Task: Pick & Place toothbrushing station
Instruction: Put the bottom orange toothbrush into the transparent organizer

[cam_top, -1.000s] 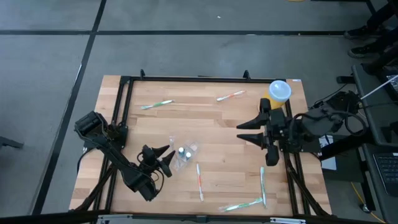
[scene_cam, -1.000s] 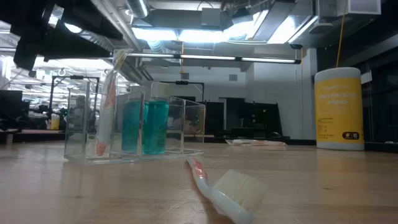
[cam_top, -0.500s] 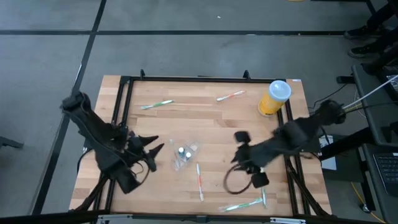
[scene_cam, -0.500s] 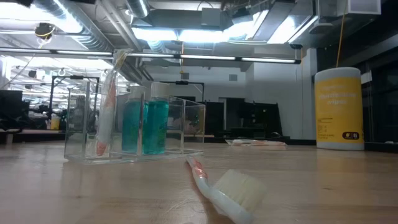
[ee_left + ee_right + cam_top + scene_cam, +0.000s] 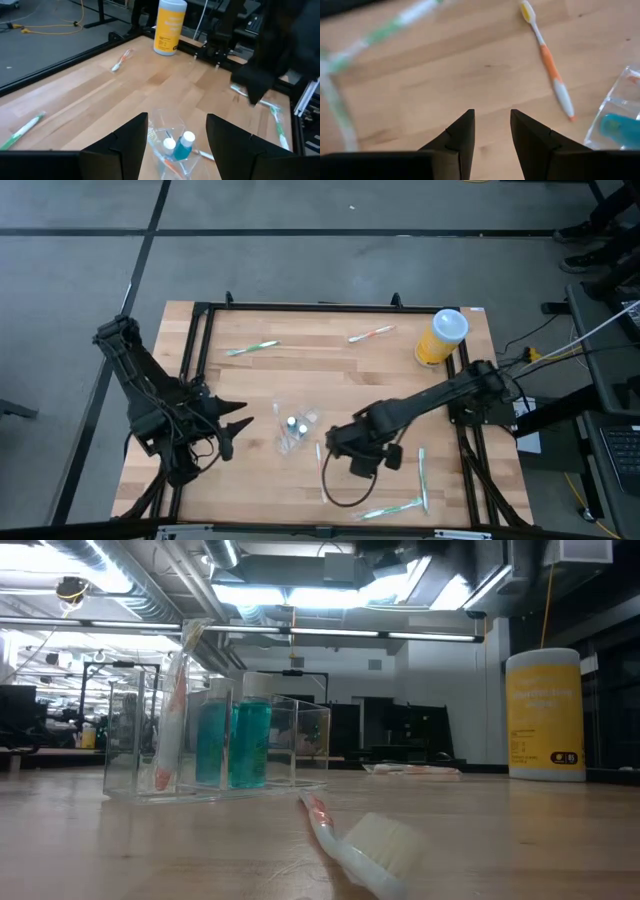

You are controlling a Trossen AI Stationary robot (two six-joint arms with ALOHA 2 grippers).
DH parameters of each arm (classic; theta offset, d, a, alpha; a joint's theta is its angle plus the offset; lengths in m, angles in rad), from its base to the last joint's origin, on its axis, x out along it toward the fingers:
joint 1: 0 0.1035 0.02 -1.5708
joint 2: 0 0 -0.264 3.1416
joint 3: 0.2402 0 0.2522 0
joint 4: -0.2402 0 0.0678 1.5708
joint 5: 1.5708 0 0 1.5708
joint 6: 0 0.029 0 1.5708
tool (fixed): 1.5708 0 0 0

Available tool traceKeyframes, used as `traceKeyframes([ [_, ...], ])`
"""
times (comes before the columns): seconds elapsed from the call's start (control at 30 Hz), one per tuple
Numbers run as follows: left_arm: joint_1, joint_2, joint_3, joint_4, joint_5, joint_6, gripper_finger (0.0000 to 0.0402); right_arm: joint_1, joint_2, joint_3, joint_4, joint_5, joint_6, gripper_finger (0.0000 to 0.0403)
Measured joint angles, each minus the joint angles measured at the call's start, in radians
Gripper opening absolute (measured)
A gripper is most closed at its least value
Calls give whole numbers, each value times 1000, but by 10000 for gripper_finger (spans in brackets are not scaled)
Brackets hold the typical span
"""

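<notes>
I have the right end effector (image 5: 335, 442) reached out over the middle of the wooden desk (image 5: 340, 370), its two fingers (image 5: 460, 135) parted with a moderate gap and nothing between them. Just ahead of it and slightly to one side lies the orange-and-white toothbrush (image 5: 547, 59), flat on the desk, not touched by either finger. The clear plastic organizer (image 5: 296, 428) stands just beyond that toothbrush; in the low view I see an orange toothbrush (image 5: 172, 710) leaning upright in one end compartment and two teal bottles (image 5: 233, 743) in the compartments next to it. A blurred green-and-white toothbrush (image 5: 380, 32) sits farther out from the right end effector, on the opposite side from the organizer.

My left end effector (image 5: 228, 423) hovers near the organizer's other side, fingers (image 5: 131, 140) about half open and empty, with the organizer directly in front of them. Far past it stands the yellow wipes canister (image 5: 170, 27) at the desk's corner, with another orange toothbrush (image 5: 121, 60) lying near it. A further green toothbrush (image 5: 22, 131) lies off to the side.
</notes>
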Motion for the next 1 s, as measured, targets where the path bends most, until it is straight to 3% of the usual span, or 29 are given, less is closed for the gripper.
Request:
traceKeyframes([
  [0.27, 1, 19, 0, 28, 5, 2, 198, -2, 151, 0, 151, 148, -122, 128],
  [0.47, 1, 22, 0, 28, 6, -4, 198, 3, 176, 0, 365, 327, -138, 128],
  [0.63, 6, 22, 0, 28, 31, -4, 198, 3, 176, 2, 499, 337, -138, 128],
  [1.0, 5, 22, 0, 29, 48, 45, 198, 7, 252, 1, 456, 254, -252, 128],
])
